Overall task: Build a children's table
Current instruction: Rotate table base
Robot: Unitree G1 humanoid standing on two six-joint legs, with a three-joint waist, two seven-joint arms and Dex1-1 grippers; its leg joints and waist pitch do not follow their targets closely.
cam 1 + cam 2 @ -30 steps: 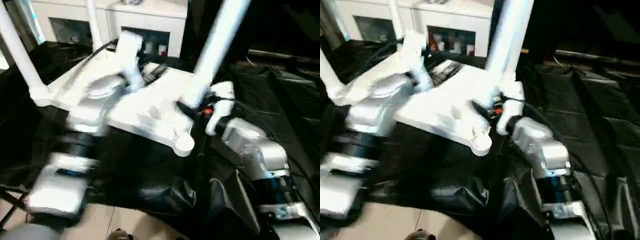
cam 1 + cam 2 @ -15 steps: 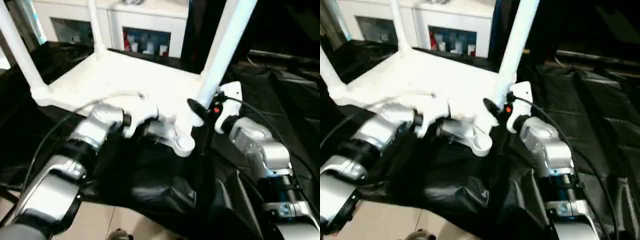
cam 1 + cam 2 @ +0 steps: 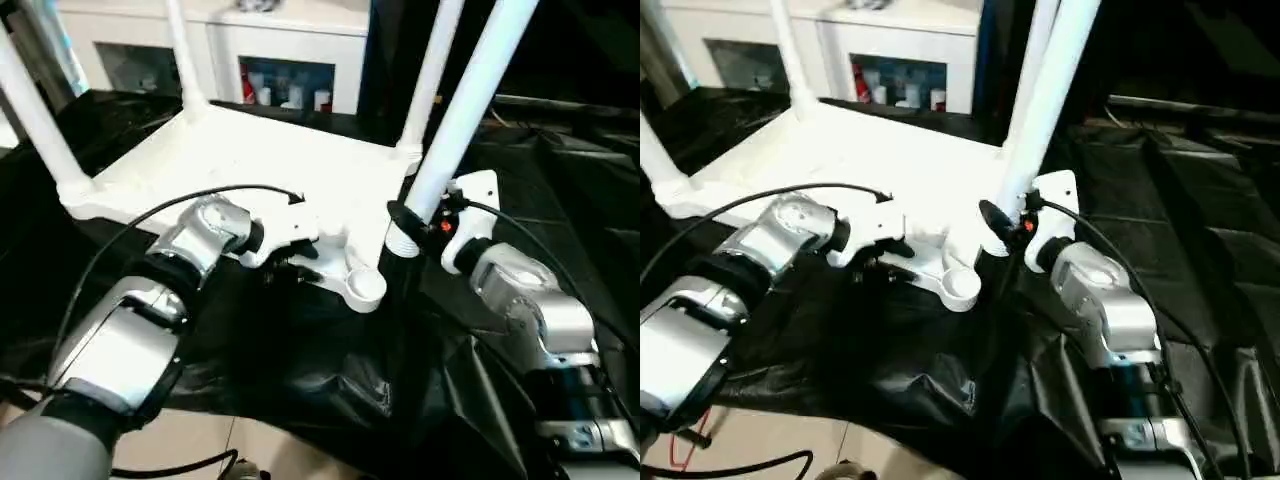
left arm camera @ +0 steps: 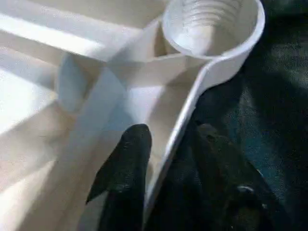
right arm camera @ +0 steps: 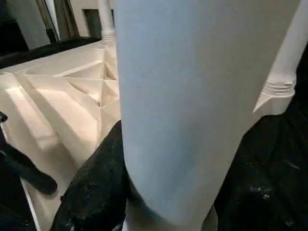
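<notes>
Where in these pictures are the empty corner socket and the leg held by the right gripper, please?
Empty socket [image 3: 366,287], left eye view, on its round rim.
Held leg [image 3: 455,135], left eye view, midway along its shaft.

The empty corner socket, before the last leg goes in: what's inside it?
Inside the empty corner socket, the left wrist view shows white ridged rings like threads on the wall, and nothing lodged there. Its bottom is past the visible edge.

Silver forearms w/ black joint bands, black cables, black fingers.
</notes>
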